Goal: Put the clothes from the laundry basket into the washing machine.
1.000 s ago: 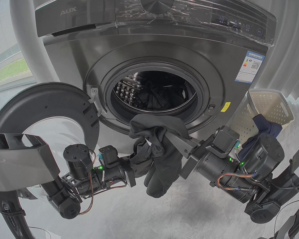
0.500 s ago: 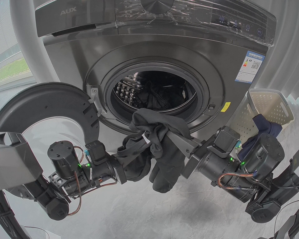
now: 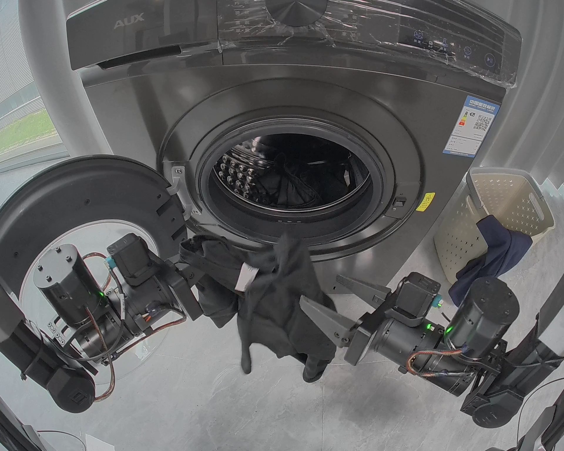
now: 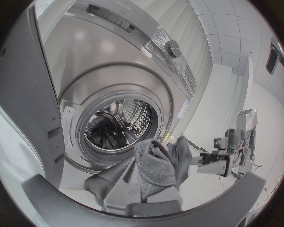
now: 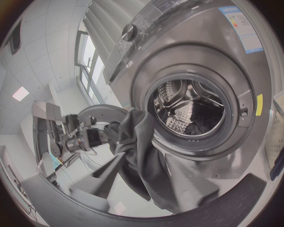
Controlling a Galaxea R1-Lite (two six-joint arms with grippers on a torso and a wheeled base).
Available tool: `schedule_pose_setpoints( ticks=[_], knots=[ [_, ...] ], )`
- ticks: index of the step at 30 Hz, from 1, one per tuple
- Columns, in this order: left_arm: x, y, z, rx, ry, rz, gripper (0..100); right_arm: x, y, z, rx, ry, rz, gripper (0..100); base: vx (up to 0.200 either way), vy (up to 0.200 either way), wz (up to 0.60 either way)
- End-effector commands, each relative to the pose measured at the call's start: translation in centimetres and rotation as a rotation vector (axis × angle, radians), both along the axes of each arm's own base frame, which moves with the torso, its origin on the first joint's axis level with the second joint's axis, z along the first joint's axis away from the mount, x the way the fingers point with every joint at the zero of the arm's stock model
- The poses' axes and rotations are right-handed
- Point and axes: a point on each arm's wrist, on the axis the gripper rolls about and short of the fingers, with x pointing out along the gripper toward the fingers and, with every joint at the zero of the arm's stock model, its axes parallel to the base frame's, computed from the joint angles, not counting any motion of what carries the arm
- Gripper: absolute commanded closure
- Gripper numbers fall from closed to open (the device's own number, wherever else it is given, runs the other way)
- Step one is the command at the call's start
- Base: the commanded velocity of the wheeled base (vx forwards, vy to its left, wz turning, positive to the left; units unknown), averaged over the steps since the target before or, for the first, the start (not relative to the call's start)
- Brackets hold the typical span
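Bright, soft, fairly even overall. Daylight from window (image 3: 23,126) at left, plus ceiling panel (image 5: 20,93) overhead. Glare streaks on plastic wrap (image 3: 364,26) over controls, soft hotspots on washing machine (image 4: 88,44) front. Drum (image 3: 294,170) murky inside tbh. Faint shadows on floor (image 3: 235,405). Heavy fisheye bend and black corners in both wrist views.

The head camera looked forward and down, close, at the grey front-loading washing machine (image 3: 147,117). Wrist cameras sat just behind the left end effector (image 4: 148,168) and right end effector (image 5: 143,159), facing the round door opening (image 4: 115,130) ahead. All views shared it and the crumpled dark garment (image 3: 276,293).
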Motion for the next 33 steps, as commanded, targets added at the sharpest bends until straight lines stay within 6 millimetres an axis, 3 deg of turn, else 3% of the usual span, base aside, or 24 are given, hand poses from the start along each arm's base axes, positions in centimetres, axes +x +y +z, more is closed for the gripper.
schedule_pose_setpoints(
  ticks=[1, 12, 17, 24, 30, 33],
  knots=[
    [-0.8, 0.5, 1.5, -0.027, -0.054, -0.001, 100, 1.4, -0.3, -3.1, -0.09, 0.076, -0.041, 0, 0.0, 0.0, 0.0],
    [-0.6, 0.3, 2.2, -0.044, -0.077, 0.001, 100, 3.1, 2.1, -4.7, -0.094, 0.078, -0.028, 0, 0.0, 0.0, 0.0],
    [-0.1, 0.1, 2.5, -0.055, -0.085, 0.033, 100, 2.6, 2.8, -5.0, -0.095, 0.079, 0.001, 0, 0.0, 0.0, 0.0],
    [1.2, -0.7, 2.4, -0.069, -0.085, 0.089, 100, 0.3, 4.9, -5.0, -0.091, 0.081, 0.088, 0, 0.0, 0.0, 0.0],
    [1.5, -0.8, 2.6, -0.08, -0.095, 0.107, 100, -0.1, 6.3, -6.2, -0.112, 0.094, 0.124, 0, 0.0, 0.0, 0.0],
    [1.5, -0.8, 2.5, -0.08, -0.092, 0.106, 100, 0.6, 8.2, -7.8, -0.118, 0.098, 0.14, 0, 0.0, 0.0, 0.0]
  ],
)
